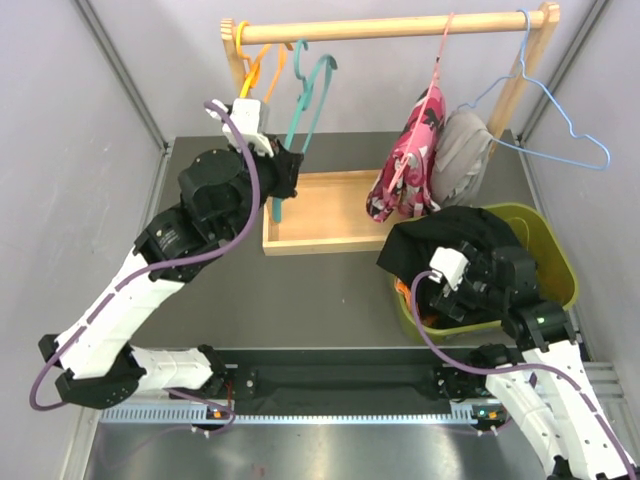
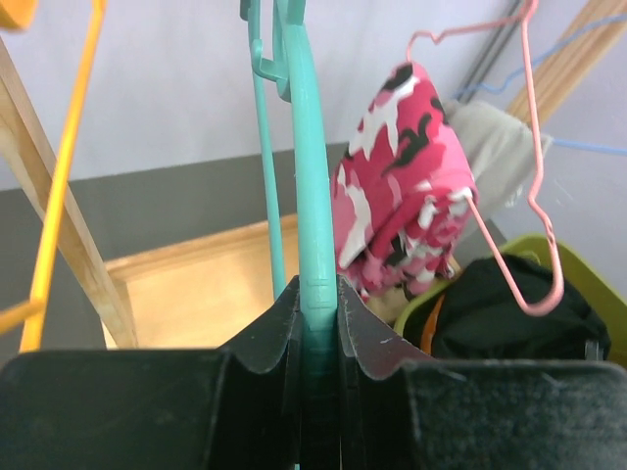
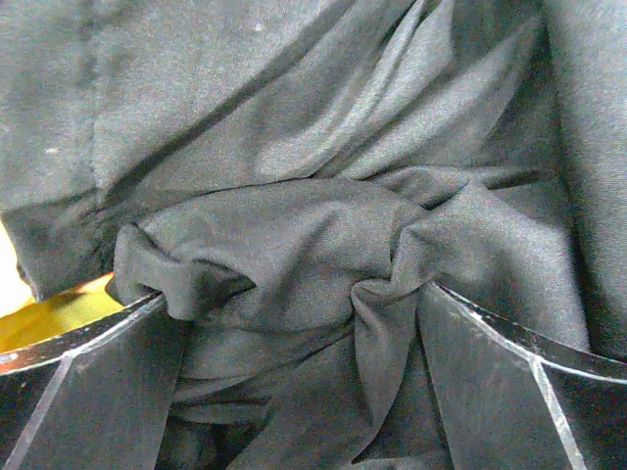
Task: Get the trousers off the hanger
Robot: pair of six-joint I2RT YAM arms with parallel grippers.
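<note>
My left gripper [image 1: 285, 185] is shut on the lower bar of an empty teal hanger [image 2: 309, 176] with its hook just off the wooden rod [image 1: 390, 28]. The pink camouflage trousers [image 1: 410, 165] hang on a pink wire hanger [image 2: 534, 196]. The grey trousers [image 1: 462, 155] hang just right of them. The black trousers [image 1: 450, 232] lie draped over the green bin [image 1: 560, 265]. A strip of orange trousers [image 1: 404, 291] shows under them. My right gripper [image 3: 294, 304] is at the bin, jaws wide apart, with bunched black cloth [image 3: 294, 147] between the fingers.
An orange hanger [image 1: 262, 65] hangs empty at the rod's left end. A blue wire hanger [image 1: 570, 130] hangs at the right end. The rack's wooden tray base [image 1: 320, 215] sits mid-table. Grey walls close in on both sides.
</note>
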